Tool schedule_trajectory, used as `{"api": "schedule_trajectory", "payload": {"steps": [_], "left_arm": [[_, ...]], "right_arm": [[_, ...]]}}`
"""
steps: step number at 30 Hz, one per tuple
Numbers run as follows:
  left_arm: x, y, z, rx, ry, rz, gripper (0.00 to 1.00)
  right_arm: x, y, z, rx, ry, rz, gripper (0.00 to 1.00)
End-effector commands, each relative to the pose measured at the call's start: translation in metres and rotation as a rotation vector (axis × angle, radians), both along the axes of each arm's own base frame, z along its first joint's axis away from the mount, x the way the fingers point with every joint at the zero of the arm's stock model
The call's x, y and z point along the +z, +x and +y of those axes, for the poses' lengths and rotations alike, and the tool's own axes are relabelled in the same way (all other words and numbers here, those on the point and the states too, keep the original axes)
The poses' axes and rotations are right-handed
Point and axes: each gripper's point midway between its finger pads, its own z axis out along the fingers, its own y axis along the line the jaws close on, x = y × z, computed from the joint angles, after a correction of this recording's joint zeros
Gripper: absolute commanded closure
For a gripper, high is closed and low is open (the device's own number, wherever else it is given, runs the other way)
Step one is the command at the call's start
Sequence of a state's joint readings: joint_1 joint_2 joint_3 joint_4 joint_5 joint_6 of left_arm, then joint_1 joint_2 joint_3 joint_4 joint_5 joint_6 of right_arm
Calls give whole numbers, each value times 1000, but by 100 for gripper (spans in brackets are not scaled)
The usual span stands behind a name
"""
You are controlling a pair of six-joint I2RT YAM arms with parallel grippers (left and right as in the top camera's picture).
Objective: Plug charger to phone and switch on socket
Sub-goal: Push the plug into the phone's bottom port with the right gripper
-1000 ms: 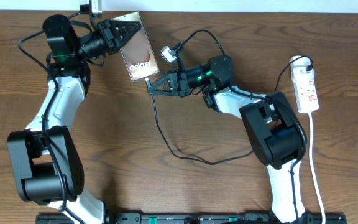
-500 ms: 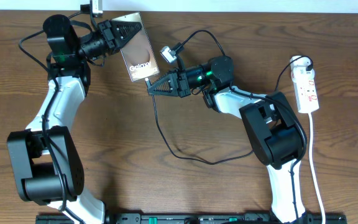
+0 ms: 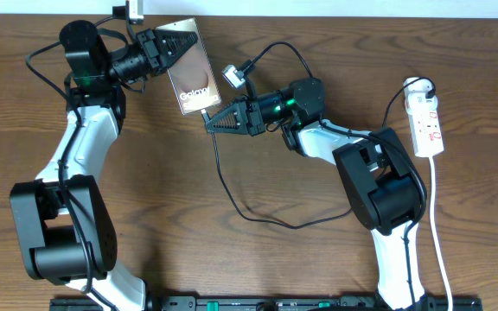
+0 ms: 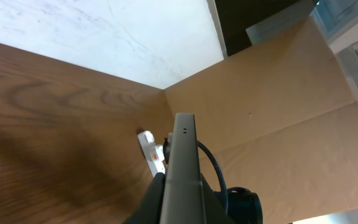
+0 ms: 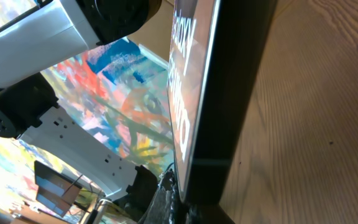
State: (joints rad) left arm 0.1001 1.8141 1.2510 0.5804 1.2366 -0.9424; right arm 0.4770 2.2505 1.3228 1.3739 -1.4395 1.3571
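Observation:
The bronze phone (image 3: pixel 195 69) with white "Galaxy" lettering is lifted at the back of the table, and my left gripper (image 3: pixel 173 47) is shut on its left edge. In the left wrist view the phone (image 4: pixel 180 162) shows edge-on between the jaws. My right gripper (image 3: pixel 209 122) is shut on the small tip of the black charger (image 3: pixel 232 194), right at the phone's lower edge (image 5: pixel 188 93). The cable loops across the table to the white socket. The white socket (image 3: pixel 427 121) lies at the far right, apart from both grippers.
The socket's white cord (image 3: pixel 439 233) runs down the right side of the table past the right arm's base. A cardboard wall (image 4: pixel 278 118) stands at the right side of the table. The socket (image 4: pixel 149 148) shows small in the left wrist view.

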Motion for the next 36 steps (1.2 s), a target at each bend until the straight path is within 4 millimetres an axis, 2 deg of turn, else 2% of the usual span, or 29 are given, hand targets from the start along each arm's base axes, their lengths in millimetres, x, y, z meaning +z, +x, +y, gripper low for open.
{"api": "schedule_trajectory", "payload": {"steps": [1,20,29,36], "left_arm": [[6,-7,-4,-48,2,-26,93],[7,-7,-5,-49,-2,-19,93],[7,-11,-21,-83,-1,-21,93],[7,-12,-22,-90,0,-24,93]], "right_arm": [[9,6,3,-39,22,7,99],[15,19,6,-108,38,78,99],[17,24,6,-135,47,98,99],[19,35,-1,-176,56,113,99]]}}
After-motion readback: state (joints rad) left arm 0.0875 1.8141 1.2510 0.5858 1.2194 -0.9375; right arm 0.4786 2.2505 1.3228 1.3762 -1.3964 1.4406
